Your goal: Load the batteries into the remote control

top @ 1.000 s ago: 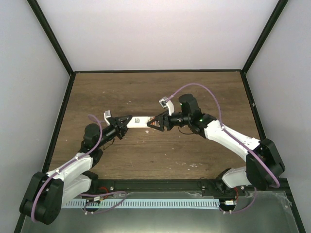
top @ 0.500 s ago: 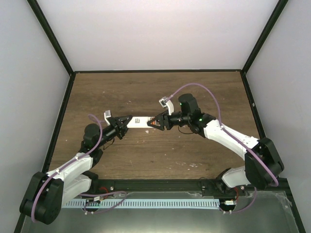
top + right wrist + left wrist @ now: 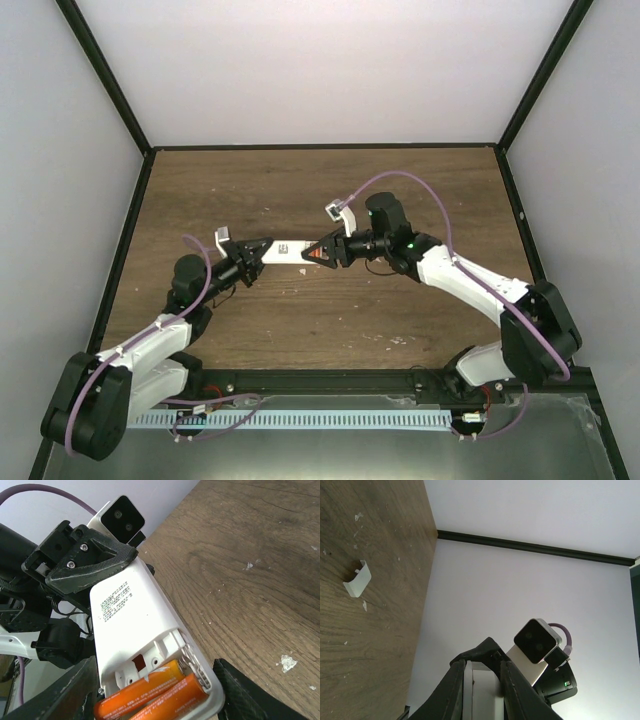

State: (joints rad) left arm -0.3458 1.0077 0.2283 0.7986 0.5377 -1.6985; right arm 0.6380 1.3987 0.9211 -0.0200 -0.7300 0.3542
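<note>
The white remote control [image 3: 285,250] is held in the air between both grippers, above the wooden table. My left gripper [image 3: 262,250] is shut on its left end; in the left wrist view the remote [image 3: 482,692] sits clamped between the fingers [image 3: 451,680]. My right gripper [image 3: 318,254] closes round the other end. In the right wrist view the remote [image 3: 130,615] has its compartment open, and the two orange batteries [image 3: 150,695] lie side by side inside it, against the spring contacts. The right fingers [image 3: 235,685] are on either side of that end.
A small plain white cover piece [image 3: 357,579] lies on the wooden table [image 3: 400,190] away from the grippers. Black frame posts and white walls border the table on three sides. White specks dot the wood.
My right gripper has shifted slightly left, closer to the left gripper. The left arm and remote have stayed almost still.
</note>
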